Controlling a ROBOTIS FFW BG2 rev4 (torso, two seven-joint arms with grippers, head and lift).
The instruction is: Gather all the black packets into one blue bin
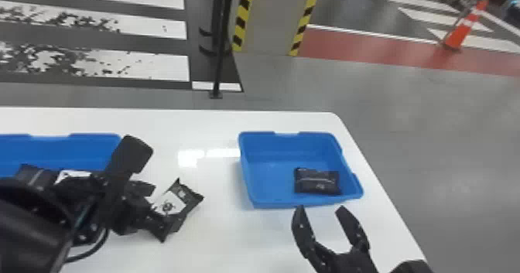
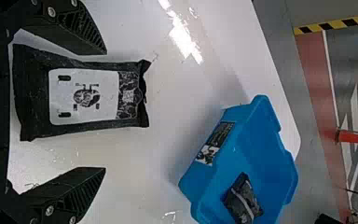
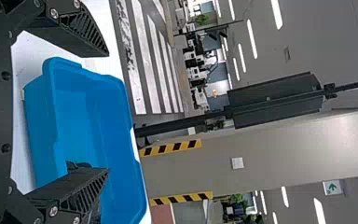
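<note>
Black packet [image 1: 180,206], loose and face up, is set on a broad white table [image 1: 232,245], in the space between two blue bins. The right bin [image 1: 267,175] is placed near the table's right-hand edge; the left bin [image 1: 77,148] is partly covered by the left arm [image 1: 35,229]. The left gripper [image 2: 106,111] is brought in over the loose packet from the left, and the right gripper [image 1: 321,208] is held at the near side of the right bin, its two fingers spread and nothing gripped. The loose packet is therefore much nearer to the left gripper, whose fingers are also parted and empty. Its long axis is lined up with the reach of those fingers, so that a long side is faced by each; a slimmer gap is left beside one finger than beside the other. From the head, that axis is seen slanting away and to the right. A squeeze across the packet's width seems to be called for, with little turning needed, though a slight shift might be wanted to centre it. A second packet [image 1: 317,181] is contained in the right bin, toward its near right corner. What seems a third packet [image 1: 35,175] is half hidden at the left bin; whether it is inside cannot be told.
</note>
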